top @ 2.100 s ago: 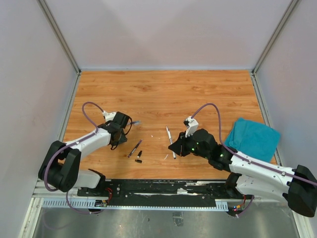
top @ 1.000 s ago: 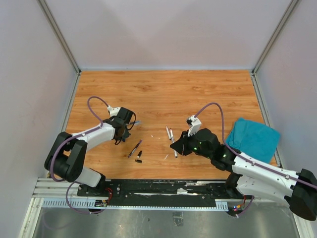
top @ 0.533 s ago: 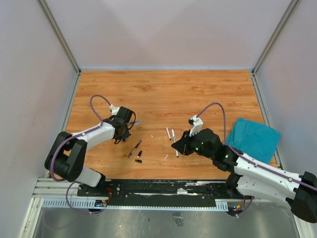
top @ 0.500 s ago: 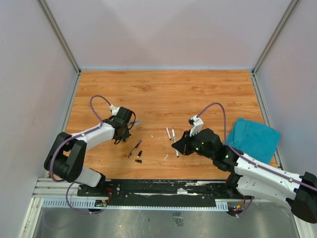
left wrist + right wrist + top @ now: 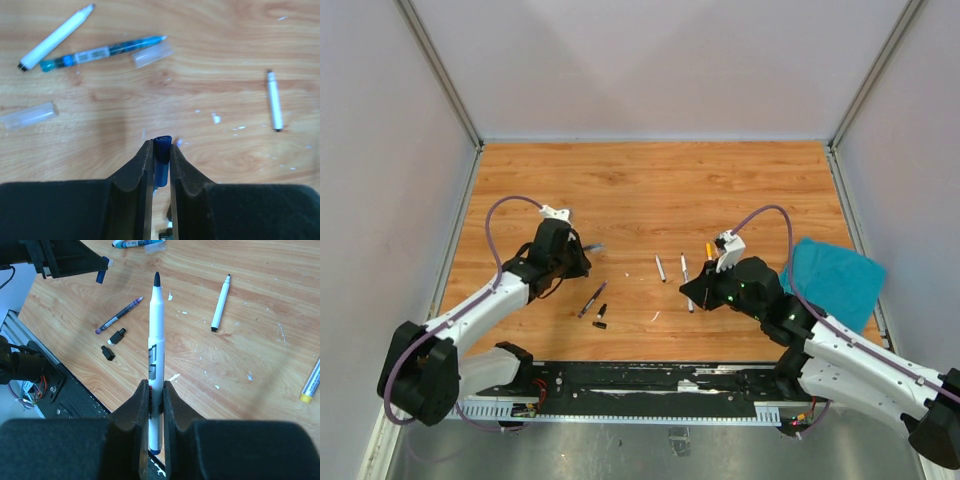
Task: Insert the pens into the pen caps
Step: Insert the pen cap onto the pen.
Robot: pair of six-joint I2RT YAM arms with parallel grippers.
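Left fingers [image 5: 146, 162] pinch a short dark-blue plastic cap [image 5: 162, 144]; right fingers [image 5: 144, 397] pinch a white black-tipped marker pen [image 5: 155, 335], which should meet the cap's mouth dead straight.

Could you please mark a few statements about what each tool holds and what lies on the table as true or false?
1. The left tool is shut on a blue cap. True.
2. The right tool is empty. False: it grips a white pen, black tip pointing outward.
3. Two black caps lie loose near a purple pen. True.
4. The teal cloth covers the purple pen. False: the cloth lies far to the right, apart from it.
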